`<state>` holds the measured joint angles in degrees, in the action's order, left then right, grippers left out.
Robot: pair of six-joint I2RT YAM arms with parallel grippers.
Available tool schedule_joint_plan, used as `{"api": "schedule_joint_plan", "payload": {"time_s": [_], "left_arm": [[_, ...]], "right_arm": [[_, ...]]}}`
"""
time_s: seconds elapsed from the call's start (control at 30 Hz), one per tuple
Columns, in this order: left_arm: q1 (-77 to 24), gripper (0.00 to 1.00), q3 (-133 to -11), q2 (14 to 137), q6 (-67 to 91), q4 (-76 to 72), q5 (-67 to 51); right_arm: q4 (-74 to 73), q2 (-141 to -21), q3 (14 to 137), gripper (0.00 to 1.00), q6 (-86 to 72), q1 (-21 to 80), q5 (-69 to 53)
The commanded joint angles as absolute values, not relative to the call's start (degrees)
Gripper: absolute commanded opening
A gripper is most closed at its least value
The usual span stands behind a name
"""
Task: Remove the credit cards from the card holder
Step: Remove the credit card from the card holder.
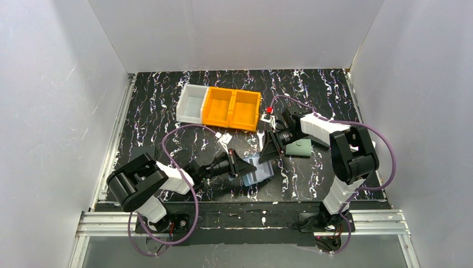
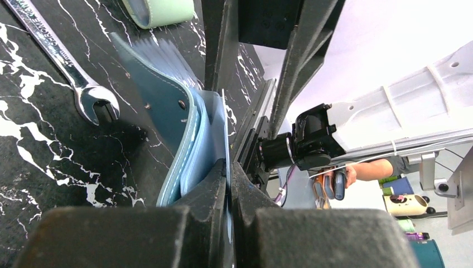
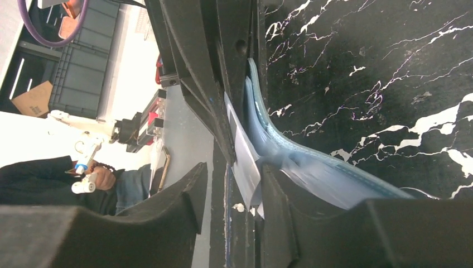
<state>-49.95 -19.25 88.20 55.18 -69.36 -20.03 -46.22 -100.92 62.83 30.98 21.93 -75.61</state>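
Pinches the blue card holder (image 1: 259,170) w/ the L gripper (image 2: 228,170), reaching in from the holder's 9 o'clock side in the top view. Squeezed nearly flat in the L wrist view, w/ only a thin pale blue flap caught between the two black fingers (image 2: 209,190). Lies half open near the middle of the black marble table (image 1: 156,111), a bit toward 6 o'clock, dark blue side down and one part bent up. Comes down on it from 12 o'clock w/ the R gripper (image 3: 234,173). Stands partly open in the R wrist view, w/ a clear gap on one side. Shows a pale card (image 3: 240,142) poking out of the holder's pocket between those fingers, lying against one finger (image 3: 279,195) and apart from the other. Can't tell if the card is really gripped. Also on the table: a metal wrench (image 2: 86,92) just at 12 o'clock of the holder, and a green wallet (image 1: 300,148) at 3 o'clock of the R gripper. Farther back, at about 11 o'clock: two orange bins (image 1: 230,109) w/ a white bin (image 1: 179,106) touching them at 9 o'clock.
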Motion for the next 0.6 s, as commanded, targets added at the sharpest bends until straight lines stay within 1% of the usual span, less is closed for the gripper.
{"api": "schedule_joint_plan", "payload": {"time_s": [0.0,0.2,0.33,0.43,0.47,0.57], "left_arm": [[-49.7,0.00,-21.1,89.0,55.7,-76.9,-21.9],[-49.1,0.00,-19.3,89.7,56.7,-79.4,-20.5],[-48.0,0.00,-17.4,89.7,57.5,-81.1,-20.4],[-47.0,0.00,-15.9,89.3,57.8,-81.7,-21.0],[-46.8,0.02,-15.5,89.0,57.8,-81.8,-21.1],[-46.0,0.11,-14.2,87.9,57.9,-81.9,-21.5]], "right_arm": [[-44.2,-99.8,62.2,0.44,29.2,22.3,-79.2],[-43.8,-100.2,62.2,0.23,28.4,22.3,-78.7],[-43.2,-100.8,62.1,0.01,27.5,22.3,-78.3],[-43.0,-101.3,62.3,0.01,27.3,22.3,-77.9],[-43.0,-101.5,62.2,0.01,27.3,22.2,-77.7],[-42.7,-101.9,62.1,0.01,27.3,22.3,-77.4]]}}
